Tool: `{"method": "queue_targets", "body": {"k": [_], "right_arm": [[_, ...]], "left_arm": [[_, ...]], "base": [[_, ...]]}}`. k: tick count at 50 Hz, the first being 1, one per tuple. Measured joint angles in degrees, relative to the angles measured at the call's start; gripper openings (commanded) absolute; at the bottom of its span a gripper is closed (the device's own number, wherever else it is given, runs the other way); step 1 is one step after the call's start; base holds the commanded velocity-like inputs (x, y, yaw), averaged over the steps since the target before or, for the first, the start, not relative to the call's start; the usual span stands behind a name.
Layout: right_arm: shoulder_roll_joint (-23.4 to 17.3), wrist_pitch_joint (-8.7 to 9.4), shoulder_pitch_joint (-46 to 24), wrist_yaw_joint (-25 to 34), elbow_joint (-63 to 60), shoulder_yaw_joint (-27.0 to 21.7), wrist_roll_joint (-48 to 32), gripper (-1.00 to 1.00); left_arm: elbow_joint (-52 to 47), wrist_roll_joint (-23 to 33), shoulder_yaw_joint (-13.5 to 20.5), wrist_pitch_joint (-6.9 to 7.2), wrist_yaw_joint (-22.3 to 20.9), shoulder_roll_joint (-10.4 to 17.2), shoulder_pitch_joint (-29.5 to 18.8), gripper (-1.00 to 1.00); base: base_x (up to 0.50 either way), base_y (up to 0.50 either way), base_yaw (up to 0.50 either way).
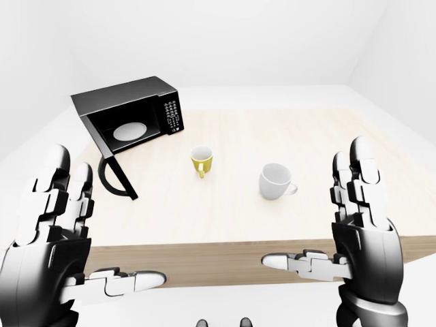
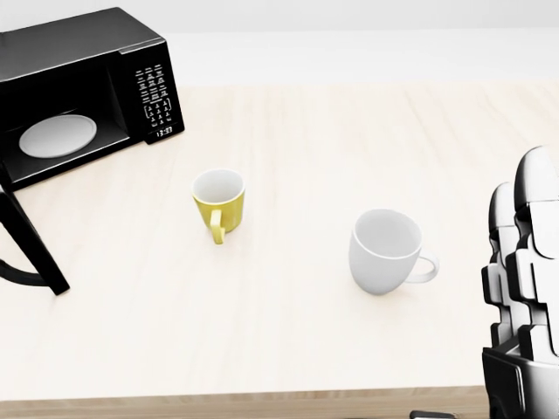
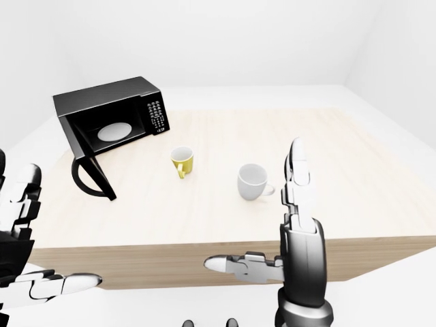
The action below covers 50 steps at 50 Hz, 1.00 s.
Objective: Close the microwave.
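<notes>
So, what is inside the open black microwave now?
Inside the black microwave lies a white round turntable plate, with nothing on it. Its door stands swung open. The cavity's far left part falls outside the head view, and the eye views show only dark walls there.

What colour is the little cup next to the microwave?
The small cup is yellow outside, white inside. The head view shows it best.

Simulated kitchen: microwave [image 1: 133, 119] and 2 mugs on wooden counter [image 1: 272, 218].
</notes>
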Motion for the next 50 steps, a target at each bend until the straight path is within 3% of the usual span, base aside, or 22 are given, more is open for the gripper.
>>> {"method": "queue_targets", "body": {"k": [50], "right_arm": [[-2.4,0.0,0.8,-2.6,-0.1,4.3,-2.6,1.0]], "left_arm": [[-0.1,-1.2,0.1,0.0,0.0,-0.2,1.0,1.0]], "base": [[0.0,0.5,0.0]]}}
